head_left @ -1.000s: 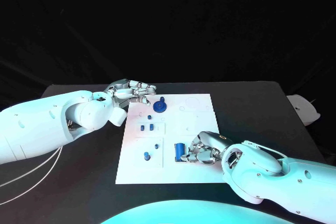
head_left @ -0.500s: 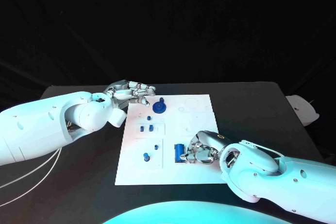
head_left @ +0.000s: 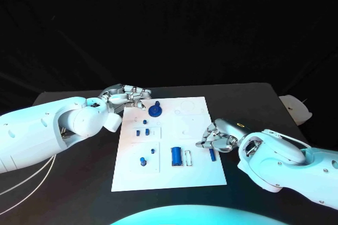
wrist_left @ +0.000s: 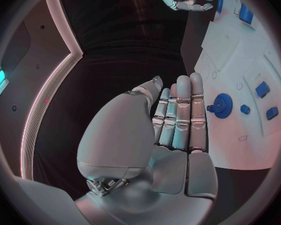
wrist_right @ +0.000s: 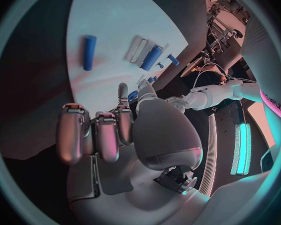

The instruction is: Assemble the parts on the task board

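The white task board [head_left: 190, 176] lies in the middle of the table. A blue gear [head_left: 156, 109] stands near its far left corner, close to my left hand [head_left: 127, 95], which holds nothing; its fingers lie straight and together [wrist_left: 178, 115] beside the gear [wrist_left: 223, 105]. A thick blue cylinder [head_left: 175, 156] sits next to a white slot [head_left: 187, 157]. A thin blue rod [head_left: 212, 154] lies loose by the board's right edge. My right hand [head_left: 217, 137] hovers just beyond the rod, fingers curled in with nothing in them [wrist_right: 106, 135]. The rod [wrist_right: 88, 51] lies apart from the cylinder [wrist_right: 152, 57].
Several small blue pieces [head_left: 143, 132] stand in the board's left half, one low down [head_left: 143, 161]. Black table [head_left: 267, 103] surrounds the board on all sides. A pale object [head_left: 299, 109] sits off the table's right edge.
The camera has shifted. My right hand has drawn away from beside the cylinder toward the board's right edge, and the thin blue rod now lies uncovered on the board. The left hand holds its place.
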{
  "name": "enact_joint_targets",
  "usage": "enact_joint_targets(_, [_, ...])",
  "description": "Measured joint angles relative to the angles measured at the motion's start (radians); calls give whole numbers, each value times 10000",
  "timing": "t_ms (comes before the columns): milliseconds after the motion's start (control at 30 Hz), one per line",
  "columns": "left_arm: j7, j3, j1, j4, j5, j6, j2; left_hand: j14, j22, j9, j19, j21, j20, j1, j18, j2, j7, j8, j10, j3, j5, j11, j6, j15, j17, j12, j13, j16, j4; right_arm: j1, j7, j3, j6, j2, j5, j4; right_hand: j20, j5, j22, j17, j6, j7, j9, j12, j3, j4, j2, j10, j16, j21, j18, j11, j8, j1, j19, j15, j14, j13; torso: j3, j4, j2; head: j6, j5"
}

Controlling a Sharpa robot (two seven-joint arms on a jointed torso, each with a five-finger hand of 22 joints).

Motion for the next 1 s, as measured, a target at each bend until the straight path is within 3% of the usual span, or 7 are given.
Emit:
enact_joint_targets(233, [0, 0, 0, -34, 0, 3, 11, 0, -11, 0, 0, 0, 0, -40, 0, 40, 0, 0, 0, 0, 0, 0, 0, 0, -9, 0, -1, 0, 0, 57, 9, -44, 9, -932, -22, 214, 0, -58, -1, 0, -137, 105, -92, -266, -82, 81, -6, -92, 0, -69, 0, 90, -154, -6, 0, 52, -25, 80, -29, -28, -38, -5, -251])
enact_joint_targets(400, [0, 0, 0, -45, 0, 4, 14, 0, -10, 0, 0, 0, 0, -39, 0, 40, 0, 0, 0, 0, 0, 0, 0, 0, -9, 0, -1, 0, 0, -82, -21, -86, 70, -1246, -240, 251, 0, -57, -1, 0, -137, 106, -92, -321, -110, 109, -86, -93, 0, -69, 0, 91, -154, -86, 0, 52, -25, 84, -35, -35, -45, -12, -322])
enact_joint_targets(633, [3, -1, -2, -45, 0, 5, 13, 0, -10, 0, 0, 0, 0, -39, 1, 40, 0, 0, 0, 0, 0, 0, 0, 0, -8, 0, -1, 0, 0, -494, -64, -121, 223, -1238, -653, 156, 0, -57, -3, 5, -137, 106, -91, -326, -110, 109, -86, -108, 0, -69, 0, 106, -154, -86, 0, 52, -25, 82, -31, -26, -33, -9, -339])
enact_joint_targets(1000, [5, -2, -3, -37, 0, 8, 6, 0, -10, 0, 0, 0, 0, -39, 0, 39, 0, 0, 0, 0, 0, 0, 0, 0, -8, 0, -2, 0, 0, -703, -106, -117, 322, -687, -1072, -170, 37, -56, -3, 7, -137, 106, -91, -268, -138, 136, -87, -110, 0, -69, 0, 108, -153, -87, -37, 52, -24, 76, -35, -12, -27, -69, -297])
